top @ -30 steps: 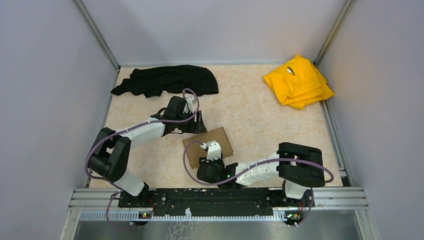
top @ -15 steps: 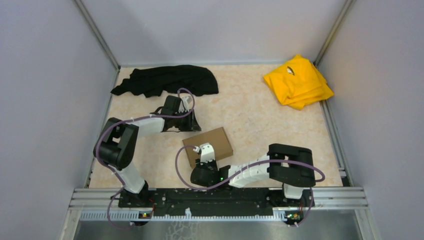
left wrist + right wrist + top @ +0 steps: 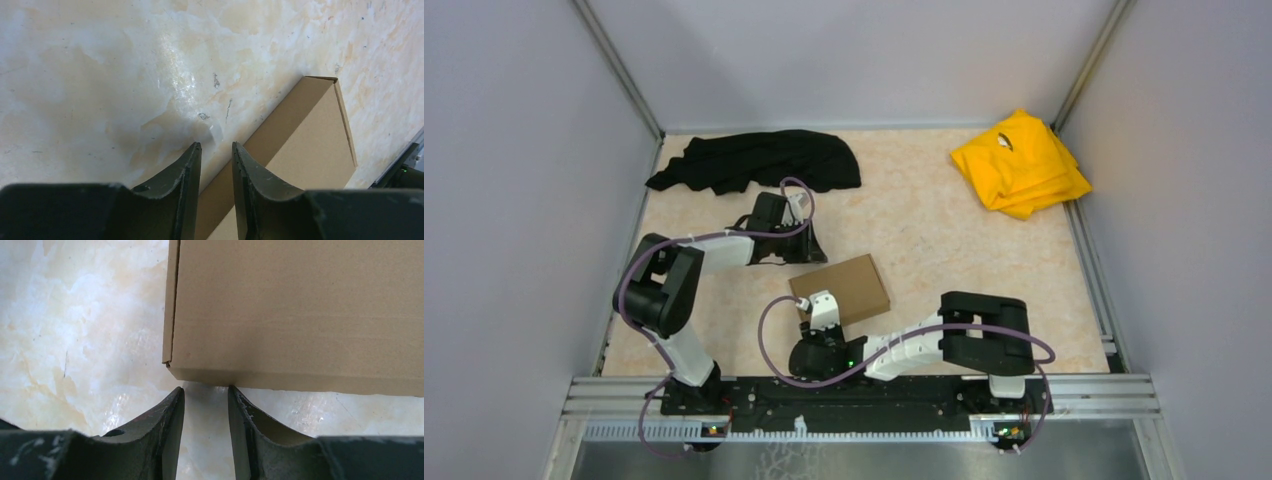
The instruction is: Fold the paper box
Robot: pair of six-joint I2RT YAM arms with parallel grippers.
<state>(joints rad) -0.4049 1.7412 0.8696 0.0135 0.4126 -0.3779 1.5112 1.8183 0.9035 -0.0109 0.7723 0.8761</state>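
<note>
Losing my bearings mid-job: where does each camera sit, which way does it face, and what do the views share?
Top external: above and behind the robot, looking down on the table, paper box, black cloth and yellow cloth; left arm and right arm show.
Left wrist: on the left hand, looking down past its two fingers at the table and one box edge.
Right wrist: on the right hand, facing a box corner and side wall; its two fingers show.
Shared: all three see the box.

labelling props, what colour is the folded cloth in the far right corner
The cloth is bright yellow, best in top external view.
</note>
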